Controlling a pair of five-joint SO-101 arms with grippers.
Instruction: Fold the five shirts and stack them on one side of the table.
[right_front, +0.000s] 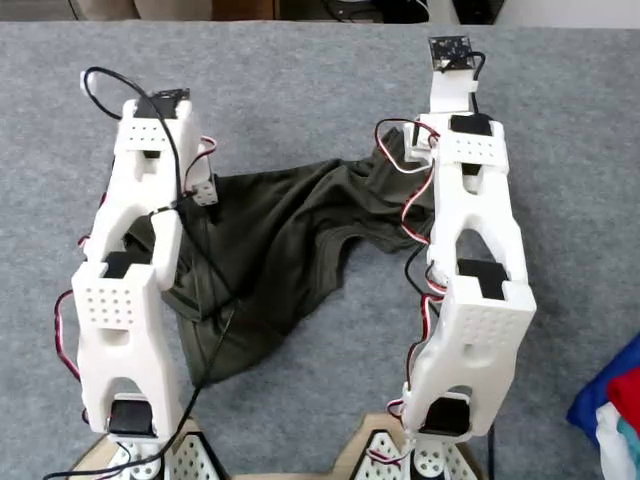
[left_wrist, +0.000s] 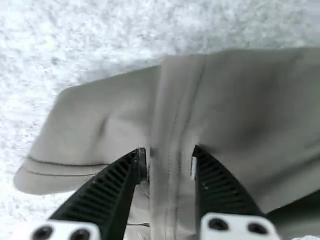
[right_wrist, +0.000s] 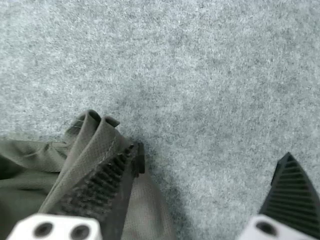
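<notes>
Shirt: a dark olive shirt (right_front: 280, 240) lies crumpled and unfolded on the grey desk (right_front: 300, 80), spread between the two arms in the high view.
Left gripper: the left gripper (left_wrist: 167, 162) is partly open over a raised fold of the shirt, with the cloth between its two black fingers. The fold has a seam running along it.
Left side of shirt: past the raised fold, the cloth spreads flat to a rounded edge on the desk.
Right gripper: the right gripper (right_wrist: 212, 157) stands wide open with nothing in its hold. Bare grey desk shows between its fingers.
Right finger contact: one finger (right_wrist: 107, 182) rests against a bunched corner of the shirt, while the other is well apart from the cloth.
Other cloth: a pile of blue, red and white cloth (right_front: 612, 405) sits at the desk's edge, well apart from the shirt.
</notes>
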